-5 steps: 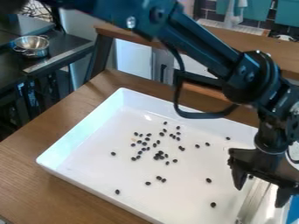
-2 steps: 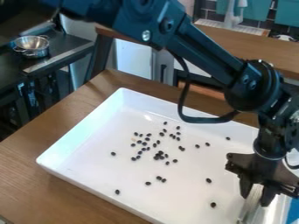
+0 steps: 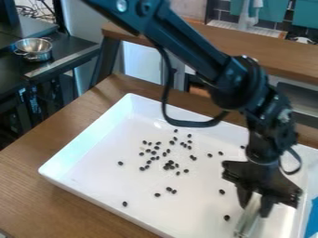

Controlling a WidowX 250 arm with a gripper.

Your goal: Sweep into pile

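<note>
Hand (image 3: 255, 210) and pale scraper (image 3: 249, 219) have shifted leftward in the view, further over the white tray (image 3: 87, 172); the dark beans (image 3: 171, 162) show no displacement. Hand condition: clamped on the scraper's upper end. Beans lie inside the tray, on the white surface (image 3: 37, 186), loosely clustered with strays apart. Progress judged early: no compact pile formed, gathering outstanding

No readable text — no labels, numbers or signs legible anywhere.
</note>
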